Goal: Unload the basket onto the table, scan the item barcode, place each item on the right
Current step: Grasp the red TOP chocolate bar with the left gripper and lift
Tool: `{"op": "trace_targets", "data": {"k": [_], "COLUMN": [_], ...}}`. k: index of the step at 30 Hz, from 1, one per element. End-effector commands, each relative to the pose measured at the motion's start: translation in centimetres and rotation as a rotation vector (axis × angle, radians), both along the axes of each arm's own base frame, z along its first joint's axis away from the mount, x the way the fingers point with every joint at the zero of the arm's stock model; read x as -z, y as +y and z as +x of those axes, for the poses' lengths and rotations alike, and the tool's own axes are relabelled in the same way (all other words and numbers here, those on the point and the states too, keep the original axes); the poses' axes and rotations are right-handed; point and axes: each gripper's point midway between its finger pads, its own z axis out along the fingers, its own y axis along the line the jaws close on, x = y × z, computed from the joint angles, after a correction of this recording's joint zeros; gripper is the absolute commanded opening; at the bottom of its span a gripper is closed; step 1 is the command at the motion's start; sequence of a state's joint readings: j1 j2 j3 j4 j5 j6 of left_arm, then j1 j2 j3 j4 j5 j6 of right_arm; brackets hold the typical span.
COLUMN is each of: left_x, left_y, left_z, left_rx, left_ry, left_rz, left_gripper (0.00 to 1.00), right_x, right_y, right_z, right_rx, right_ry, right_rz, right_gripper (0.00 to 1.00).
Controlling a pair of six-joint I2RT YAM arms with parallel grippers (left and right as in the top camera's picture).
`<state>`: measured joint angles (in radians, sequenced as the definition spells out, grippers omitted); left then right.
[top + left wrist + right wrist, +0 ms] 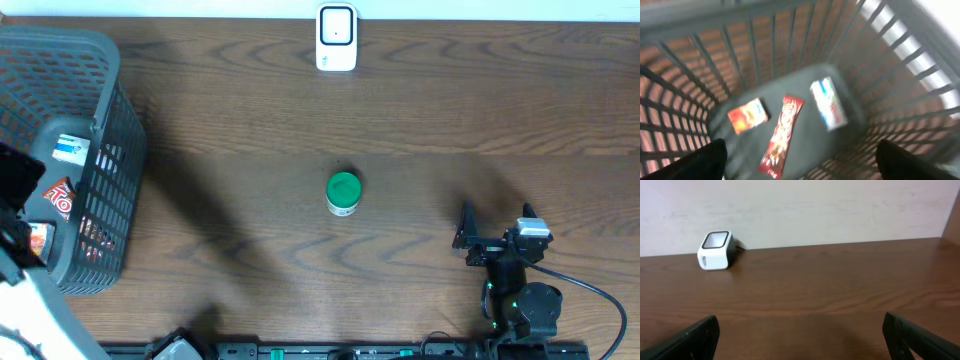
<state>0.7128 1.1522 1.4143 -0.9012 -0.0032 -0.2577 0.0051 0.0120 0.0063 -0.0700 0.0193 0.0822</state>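
Seen from overhead, the scanner (337, 38) sits at the 12 o'clock edge of the bench (220, 120). Its window faces up, so a barcode has to be turned down over it. The jar (343, 193) with the green lid stands upright at mid-bench, well apart from both arms and straight below the scanner. I judge it to be the item waiting to be scanned.

The basket (100, 150) at 9 o'clock looks like the pick-up place. A red bar (782, 137), an orange packet (747, 115) and a white packet (829, 104) lie flat on its floor.

The left arm reaches over the basket with its wrist pointing down into it. The left claw (800, 155) has its fingers spread wide, with nothing between them. The wrist view is smeared, so the arm may be moving.

The right arm is folded low at 5 o'clock, facing 12 o'clock along the bench. The right claw (800, 330) is also spread wide and holds nothing. The scanner shows at 11 o'clock in its own view, but the jar does not.
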Motion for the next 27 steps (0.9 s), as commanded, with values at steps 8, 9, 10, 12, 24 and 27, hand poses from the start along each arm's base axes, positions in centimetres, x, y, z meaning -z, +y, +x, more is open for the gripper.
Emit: {"op": "trace_targets", "data": {"k": [8, 9, 10, 12, 24, 27], "left_x": [19.2, 20.6, 21.6, 24.2, 31.9, 33.1], "left_y": [2.8, 2.9, 3.0, 3.1, 2.5, 2.2], "left_z": [3.0, 3.1, 3.2, 3.3, 2.7, 2.4], "left_rx": [0.019, 0.020, 0.019, 0.019, 0.019, 0.019], "left_ry": [0.441, 0.467, 0.485, 0.531, 0.670, 0.697], "left_rz": [-0.365, -0.389, -0.405, -0.447, -0.573, -0.596], "left_gripper": [0.96, 0.96, 0.96, 0.96, 0.96, 0.73], "right_x": [0.0, 0.0, 0.0, 0.0, 0.0, 0.0], "right_y": [0.1, 0.1, 0.1, 0.1, 0.1, 0.1], "right_z": [0.0, 0.0, 0.0, 0.0, 0.0, 0.0], "right_rx": [-0.005, -0.005, -0.005, -0.005, -0.005, -0.005], "right_ry": [-0.001, -0.001, -0.001, -0.001, -0.001, -0.001], "right_rz": [-0.013, -0.013, -0.013, -0.013, -0.013, -0.013], "right_gripper": [0.99, 0.99, 0.99, 0.99, 0.99, 0.99]}}
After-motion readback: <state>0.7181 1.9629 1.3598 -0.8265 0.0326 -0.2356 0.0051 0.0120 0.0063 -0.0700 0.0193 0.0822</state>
